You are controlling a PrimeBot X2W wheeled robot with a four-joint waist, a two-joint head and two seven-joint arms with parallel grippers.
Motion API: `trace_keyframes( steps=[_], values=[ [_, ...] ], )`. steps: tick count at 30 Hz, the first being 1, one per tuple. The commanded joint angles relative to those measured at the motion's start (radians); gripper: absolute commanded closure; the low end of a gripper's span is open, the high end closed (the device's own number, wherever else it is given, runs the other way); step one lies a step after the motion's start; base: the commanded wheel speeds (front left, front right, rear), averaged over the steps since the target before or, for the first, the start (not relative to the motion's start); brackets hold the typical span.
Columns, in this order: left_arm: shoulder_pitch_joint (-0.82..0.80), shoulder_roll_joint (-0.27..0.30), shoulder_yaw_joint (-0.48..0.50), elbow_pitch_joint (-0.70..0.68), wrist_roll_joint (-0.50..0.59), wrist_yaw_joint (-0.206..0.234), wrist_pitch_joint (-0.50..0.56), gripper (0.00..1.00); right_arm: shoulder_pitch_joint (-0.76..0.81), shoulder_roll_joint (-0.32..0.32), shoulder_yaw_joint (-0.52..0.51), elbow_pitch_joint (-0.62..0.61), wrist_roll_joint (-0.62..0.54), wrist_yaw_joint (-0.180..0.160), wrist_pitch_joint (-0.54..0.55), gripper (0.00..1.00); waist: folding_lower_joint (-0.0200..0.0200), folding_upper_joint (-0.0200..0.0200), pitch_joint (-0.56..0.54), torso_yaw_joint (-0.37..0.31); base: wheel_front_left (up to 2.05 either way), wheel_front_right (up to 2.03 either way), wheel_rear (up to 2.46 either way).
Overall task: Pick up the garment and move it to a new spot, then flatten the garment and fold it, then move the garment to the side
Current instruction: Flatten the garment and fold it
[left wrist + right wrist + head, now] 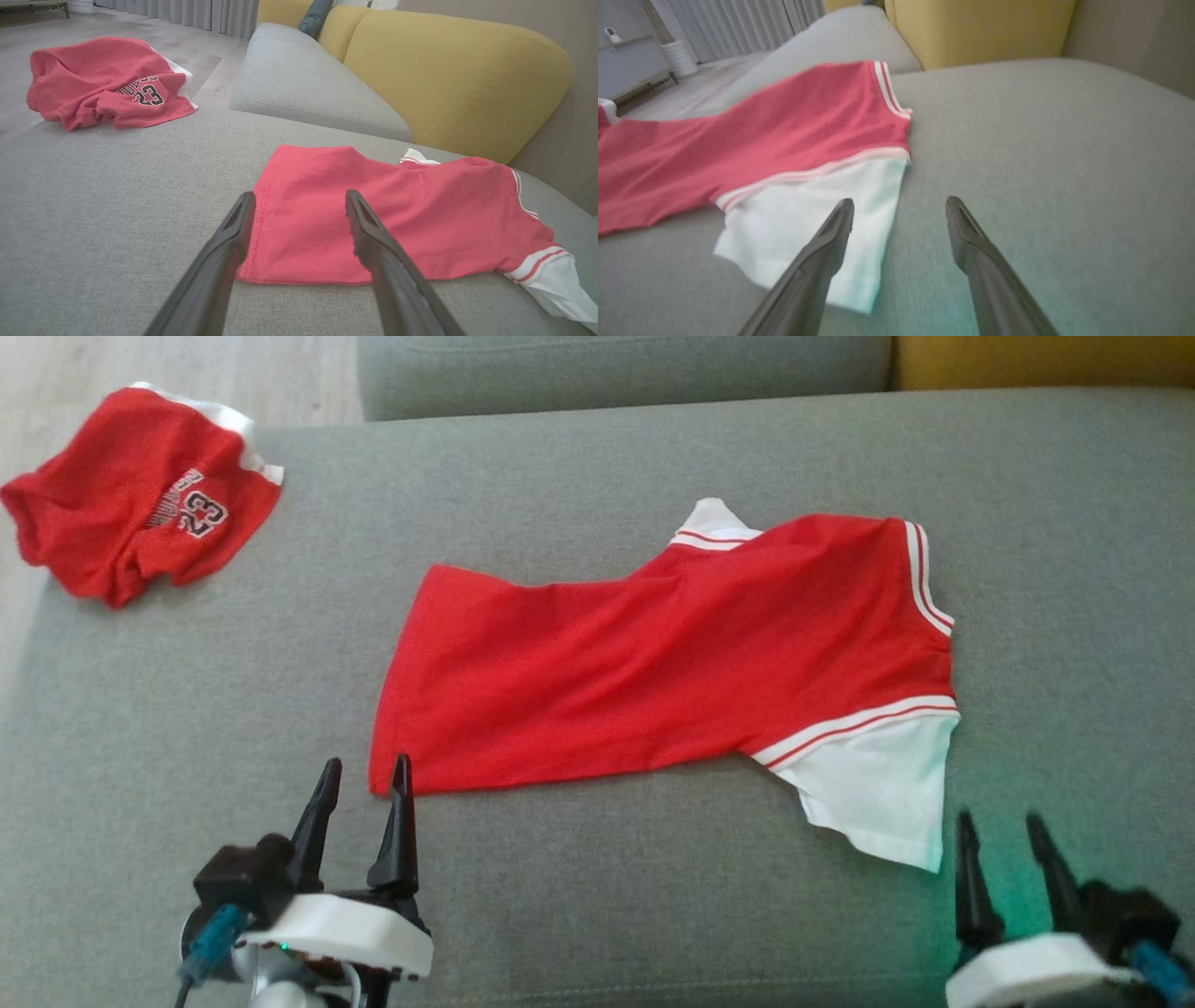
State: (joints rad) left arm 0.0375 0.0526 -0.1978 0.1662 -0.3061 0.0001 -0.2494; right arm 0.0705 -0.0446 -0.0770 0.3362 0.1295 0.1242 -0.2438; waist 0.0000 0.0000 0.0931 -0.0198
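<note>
- Two grippers sit nearest, both spread wide and empty: the left gripper point(366, 765) low on the left, the right gripper point(999, 819) low on the right.
- Just past them, the red jersey shirt with white striped-trim sleeves point(653, 663) lies on the grey fabric sofa seat point(607, 896). Its long axis runs side to side.
- Its hem corner meets the left fingertips, and a white sleeve lies just beside the right ones, so each arm looks placed for its own end.
- Far left, crumpled red shorts printed 23 point(140, 513) lie well apart.
</note>
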Motion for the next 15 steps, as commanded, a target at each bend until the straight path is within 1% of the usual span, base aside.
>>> trace_keyframes(
  steps=[1,5,15],
  values=[
    [-0.040,-0.002,0.029,-0.031,0.007,0.003,-0.012,0.00,-0.017,-0.006,0.021,-0.025,0.009,0.007,0.002,0.00,0.0000,0.0000,0.004,-0.005,0.00,0.00,0.00],
    [-0.046,-0.002,0.028,-0.025,0.009,0.001,-0.012,0.00,-0.031,-0.006,0.038,0.046,0.028,0.007,0.021,0.00,0.0000,0.0000,0.018,-0.013,0.00,0.00,0.00],
    [-0.064,-0.002,0.035,-0.013,0.014,-0.001,-0.012,0.00,-0.108,-0.006,0.098,0.206,0.050,0.007,0.026,0.00,0.0000,0.0000,0.044,0.010,0.00,0.00,0.00]
  ],
)
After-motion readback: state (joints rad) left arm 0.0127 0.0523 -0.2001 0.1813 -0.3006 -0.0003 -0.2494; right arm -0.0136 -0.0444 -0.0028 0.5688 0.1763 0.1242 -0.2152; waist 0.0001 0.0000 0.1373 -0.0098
